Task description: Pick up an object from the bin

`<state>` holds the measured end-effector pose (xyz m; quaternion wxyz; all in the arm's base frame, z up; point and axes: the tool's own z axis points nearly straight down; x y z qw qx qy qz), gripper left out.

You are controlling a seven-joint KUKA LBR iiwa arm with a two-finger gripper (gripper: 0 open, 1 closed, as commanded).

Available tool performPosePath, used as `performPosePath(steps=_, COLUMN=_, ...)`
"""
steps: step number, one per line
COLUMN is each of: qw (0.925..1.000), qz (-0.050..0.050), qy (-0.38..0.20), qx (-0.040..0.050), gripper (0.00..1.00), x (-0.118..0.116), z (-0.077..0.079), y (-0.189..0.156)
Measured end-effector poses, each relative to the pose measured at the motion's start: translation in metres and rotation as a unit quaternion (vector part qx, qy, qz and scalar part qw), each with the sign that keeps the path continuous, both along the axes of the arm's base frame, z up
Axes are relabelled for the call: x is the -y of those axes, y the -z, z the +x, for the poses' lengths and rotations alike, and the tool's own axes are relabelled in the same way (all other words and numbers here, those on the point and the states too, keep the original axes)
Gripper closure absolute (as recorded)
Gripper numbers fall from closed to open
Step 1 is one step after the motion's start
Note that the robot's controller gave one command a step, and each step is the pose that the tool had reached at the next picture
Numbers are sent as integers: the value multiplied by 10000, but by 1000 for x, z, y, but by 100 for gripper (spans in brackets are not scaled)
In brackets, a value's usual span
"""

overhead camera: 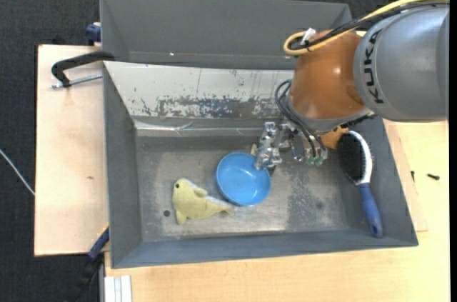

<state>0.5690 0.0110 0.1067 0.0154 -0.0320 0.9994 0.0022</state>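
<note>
Nearest you, a pale yellow plush toy (194,202) lies on the bin floor, just beside a round blue plastic bowl (241,183). The gripper (270,151) is at the bowl's far rim, and you can't tell whether it is clenched or released. Nothing looks lifted yet, so the grasp and the raise are still left to do.

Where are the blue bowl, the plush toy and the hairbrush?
blue bowl (241,183): camera view, its inner floor.
plush toy (191,202): camera view, its pale yellow body.
hairbrush (355,158): camera view, its dark bristle head.
</note>
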Motion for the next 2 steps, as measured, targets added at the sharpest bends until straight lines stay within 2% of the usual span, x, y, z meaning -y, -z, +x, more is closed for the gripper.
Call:
performPosePath(steps=1, qw=9822, qz=-58, qy=-1873, qx=-93, gripper=100, x=8, z=9, y=-102)
performPosePath(steps=2, qw=9823, qz=-52, qy=-1871, qx=-110, gripper=0, x=8, z=8, y=-100)
